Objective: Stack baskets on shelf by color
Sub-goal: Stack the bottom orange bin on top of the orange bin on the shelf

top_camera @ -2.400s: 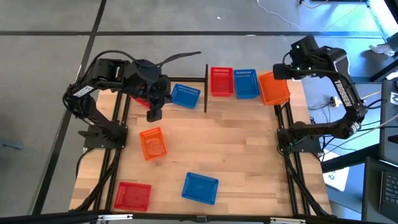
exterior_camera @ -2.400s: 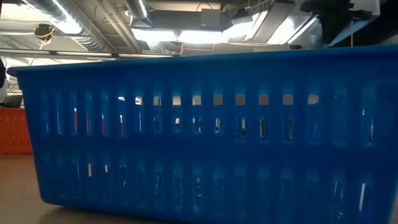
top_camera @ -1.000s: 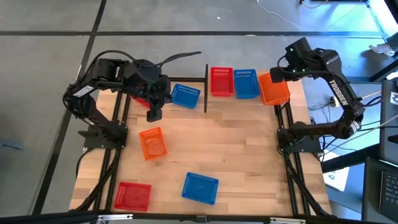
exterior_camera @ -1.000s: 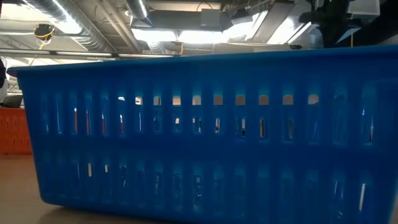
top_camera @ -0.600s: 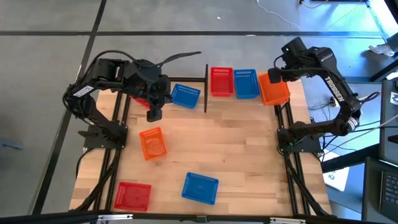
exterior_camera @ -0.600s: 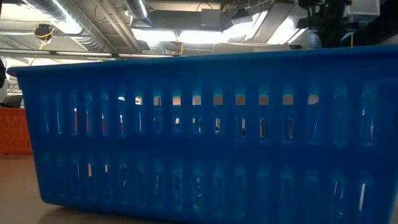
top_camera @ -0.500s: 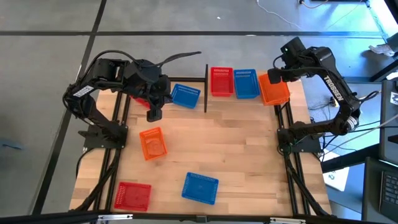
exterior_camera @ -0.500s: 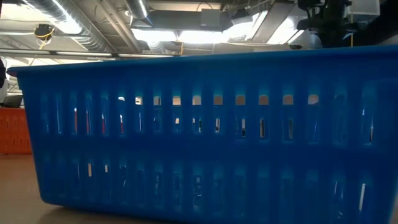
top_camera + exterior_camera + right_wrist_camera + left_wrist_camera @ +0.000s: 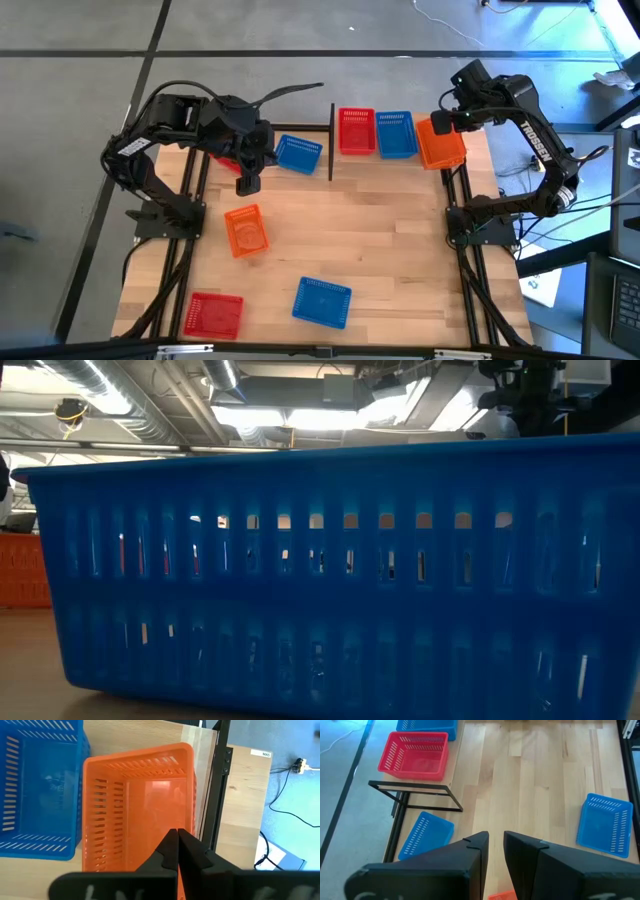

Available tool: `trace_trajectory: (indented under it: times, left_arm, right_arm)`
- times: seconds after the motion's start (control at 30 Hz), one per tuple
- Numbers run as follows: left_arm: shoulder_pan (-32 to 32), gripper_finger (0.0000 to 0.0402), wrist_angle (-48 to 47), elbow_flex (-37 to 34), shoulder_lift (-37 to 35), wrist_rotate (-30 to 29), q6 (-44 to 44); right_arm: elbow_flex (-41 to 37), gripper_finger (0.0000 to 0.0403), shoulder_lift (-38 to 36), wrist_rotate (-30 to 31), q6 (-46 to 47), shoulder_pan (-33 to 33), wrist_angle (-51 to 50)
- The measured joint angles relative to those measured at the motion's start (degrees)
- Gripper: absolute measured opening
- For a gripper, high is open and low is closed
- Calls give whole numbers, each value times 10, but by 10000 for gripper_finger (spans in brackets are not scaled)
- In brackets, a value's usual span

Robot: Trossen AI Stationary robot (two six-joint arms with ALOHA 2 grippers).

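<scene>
On the shelf (image 9: 331,140) at the table's far right stand a red basket (image 9: 356,130), a blue basket (image 9: 395,133) and an orange basket (image 9: 442,143), side by side. My right gripper (image 9: 178,834) hangs shut above the orange basket (image 9: 142,805), touching nothing. My left gripper (image 9: 247,185) waits at the far left, fingers a narrow gap apart (image 9: 495,839), holding nothing. A red basket (image 9: 228,160) lies partly hidden under that arm, beside a loose blue basket (image 9: 298,153).
More baskets sit loose on the table: orange (image 9: 245,229), blue (image 9: 322,301) and red (image 9: 212,314) toward the near edge. The near blue basket (image 9: 320,570) fills the low view. Bare wood lies in the table's middle and right.
My right arm has sunk a little, staying above the orange basket on the shelf. No basket has moved.
</scene>
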Motion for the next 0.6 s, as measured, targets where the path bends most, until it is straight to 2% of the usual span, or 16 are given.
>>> trace_trajectory:
  times: [0.37, 0.6]
  left_arm:
    - [0, 51, 0, 0, 0, 0, -1]
    - [0, 51, 0, 0, 0, 0, -1]
  right_arm:
    - [-33, 0, 0, 0, -5, 0, 10]
    - [1, 0, -2, 3, -10, 0, 13]
